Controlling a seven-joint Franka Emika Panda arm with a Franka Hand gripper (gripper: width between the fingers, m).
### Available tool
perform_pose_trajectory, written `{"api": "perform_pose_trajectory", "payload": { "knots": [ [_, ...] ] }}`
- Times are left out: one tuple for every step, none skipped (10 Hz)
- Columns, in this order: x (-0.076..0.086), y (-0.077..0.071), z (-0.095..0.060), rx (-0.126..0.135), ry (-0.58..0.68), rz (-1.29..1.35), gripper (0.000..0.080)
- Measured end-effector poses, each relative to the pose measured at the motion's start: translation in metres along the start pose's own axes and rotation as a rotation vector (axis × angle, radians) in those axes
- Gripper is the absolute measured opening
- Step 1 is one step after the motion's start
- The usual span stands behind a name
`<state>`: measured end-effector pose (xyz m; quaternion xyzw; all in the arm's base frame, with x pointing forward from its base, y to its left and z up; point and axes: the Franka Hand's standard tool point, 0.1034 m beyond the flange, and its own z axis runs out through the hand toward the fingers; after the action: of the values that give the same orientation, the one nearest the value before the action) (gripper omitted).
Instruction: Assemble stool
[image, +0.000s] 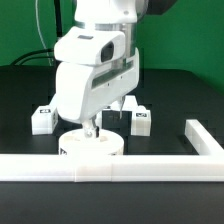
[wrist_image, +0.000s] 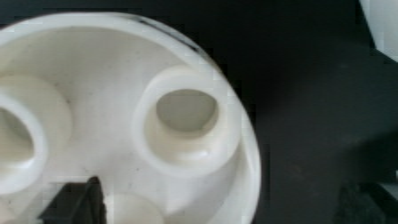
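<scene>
The seat (image: 90, 147) lies flat on the black table (image: 25, 85), near the middle and just behind the long rail (image: 110, 167) that runs along the near edge. The gripper (image: 97, 128) hangs straight down over the seat, its tips at or just above the disc's top face. The wrist view shows the seat (wrist_image: 125, 60) close up, with one open hole (wrist_image: 183, 112) in the clear and a second hole cut off at the picture's edge.

A dark finger (wrist_image: 75, 198) shows at the frame's edge beside a pale blurred shape. Whether that shape is a leg in the grip or only part of the seat cannot be told, but the fingers stand wide open.

Three legs lie loose farther back. One leg (image: 42, 120) is on the exterior view's left, another is on its right and the third is between them, all apart from the seat.

The robot appears to be working at the seat itself, early in the assembly, since no leg can be seen standing in a hole. The next move likely calls for careful centring over a hole, or a firm hold on the disc's rim. The arm should keep upright so that nothing jams or pushes the seat against the rail.
</scene>
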<state>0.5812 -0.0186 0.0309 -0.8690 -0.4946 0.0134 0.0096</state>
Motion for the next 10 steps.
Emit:
{"api": "perform_pose_trajectory", "payload": {
  "knots": [
    [0.001,-0.001,0.002,0.002,0.000,-0.001,0.0650],
    [0.002,-0.001,0.004,0.004,0.000,-0.002,0.0650],
    [0.002,-0.001,0.007,0.008,-0.001,-0.002,0.0650],
    [0.002,-0.002,0.009,0.012,-0.003,-0.003,0.0650],
    [0.001,-0.003,0.012,0.016,-0.005,-0.002,0.0650],
    [-0.001,-0.005,0.017,0.022,-0.008,-0.001,0.0650],
    [-0.001,-0.005,0.019,0.021,-0.007,-0.001,0.0650],
    [0.000,-0.005,0.019,0.019,-0.005,-0.001,0.0650],
    [0.000,-0.005,0.019,0.019,-0.005,-0.001,0.0525],
    [-0.001,-0.005,0.019,0.019,-0.005,-0.001,0.0525]
  ]
}}
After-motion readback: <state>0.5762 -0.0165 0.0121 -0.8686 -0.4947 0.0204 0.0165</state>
